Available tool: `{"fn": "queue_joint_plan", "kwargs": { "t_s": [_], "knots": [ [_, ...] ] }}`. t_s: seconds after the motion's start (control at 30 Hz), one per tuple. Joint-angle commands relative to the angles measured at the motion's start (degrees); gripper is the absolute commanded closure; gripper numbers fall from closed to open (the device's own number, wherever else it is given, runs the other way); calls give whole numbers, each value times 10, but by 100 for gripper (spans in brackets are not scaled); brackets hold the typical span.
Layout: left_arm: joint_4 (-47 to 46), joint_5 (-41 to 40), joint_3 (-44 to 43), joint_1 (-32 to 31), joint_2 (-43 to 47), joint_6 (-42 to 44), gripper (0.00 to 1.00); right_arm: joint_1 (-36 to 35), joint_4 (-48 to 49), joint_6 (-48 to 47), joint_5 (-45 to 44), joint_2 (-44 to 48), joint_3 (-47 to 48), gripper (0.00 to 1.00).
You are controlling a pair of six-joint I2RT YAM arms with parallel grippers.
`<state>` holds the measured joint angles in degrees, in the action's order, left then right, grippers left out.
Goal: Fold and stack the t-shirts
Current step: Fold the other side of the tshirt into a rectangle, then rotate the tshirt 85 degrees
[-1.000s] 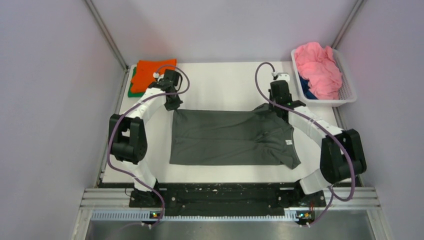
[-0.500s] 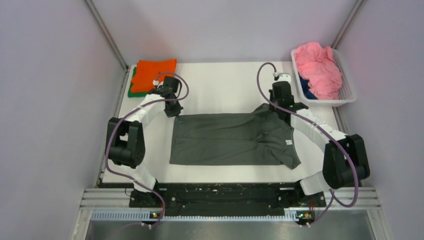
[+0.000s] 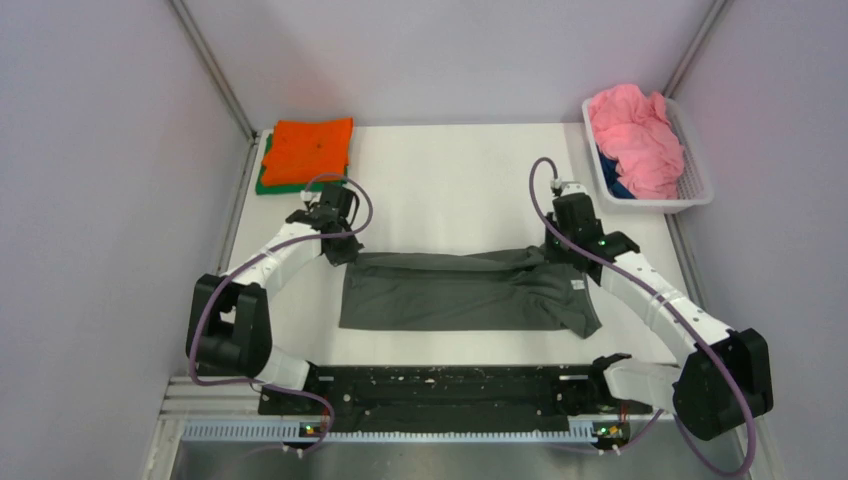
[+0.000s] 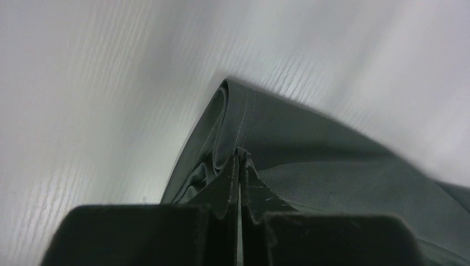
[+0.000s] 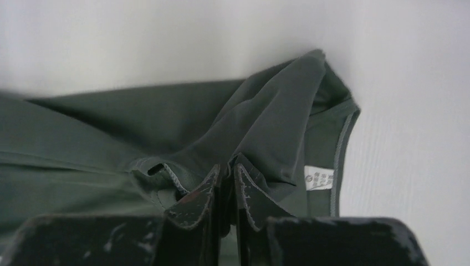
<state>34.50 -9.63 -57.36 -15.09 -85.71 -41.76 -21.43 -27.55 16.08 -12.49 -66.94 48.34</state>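
Observation:
A dark grey t-shirt (image 3: pixel 460 295) lies across the middle of the table, its far edge doubled over toward the near side. My left gripper (image 3: pixel 340 255) is shut on its far left corner, and the hem fold (image 4: pixel 244 119) sits pinched at the fingertips (image 4: pixel 239 152). My right gripper (image 3: pixel 556 250) holds bunched cloth near the collar; its jaws stand a narrow slit apart with the fabric (image 5: pixel 266 127) between them (image 5: pixel 226 166). The white neck label (image 5: pixel 319 178) shows just right of the fingers. A folded orange t-shirt (image 3: pixel 310 148) lies on a green one (image 3: pixel 268 184) at the far left.
A white plastic basket (image 3: pixel 700 180) at the far right corner holds a crumpled pink t-shirt (image 3: pixel 635 135) and a blue one (image 3: pixel 612 185). Grey walls close in the table on both sides and behind.
Both grippers have moved toward the near edge, drawing the shirt's far edge over the body. The shirt now looks narrower front to back. The right jaws have parted slightly.

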Motion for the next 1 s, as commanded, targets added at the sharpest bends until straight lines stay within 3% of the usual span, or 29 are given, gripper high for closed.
{"fn": "queue_joint_plan", "kwargs": {
  "t_s": [0.0,0.1,0.2,0.33,0.43,0.5,0.63,0.77,0.97],
  "knots": [
    [37,12,41,-5,43,-26,95,-21,-87,58,76,17,-32,83],
    [91,3,56,-7,59,-45,63,-30,-140,92,158,38,-60,68],
    [160,-35,36,-7,85,-58,38,-33,-184,87,225,67,-67,57],
    [179,-63,-8,-7,126,-59,3,-33,-158,51,193,78,-37,29],
    [96,-14,-27,-7,128,-31,1,-33,-106,60,121,40,2,9],
    [33,50,-36,-9,111,-21,1,-29,-79,75,85,14,12,2],
    [-41,147,-47,-35,50,-16,1,15,-43,140,108,-26,-31,1],
    [-30,142,-57,-63,-22,-7,1,87,12,174,180,-33,-112,1],
    [-15,133,-9,-64,-73,-11,1,108,79,168,176,-91,-142,1]
  ]
}}
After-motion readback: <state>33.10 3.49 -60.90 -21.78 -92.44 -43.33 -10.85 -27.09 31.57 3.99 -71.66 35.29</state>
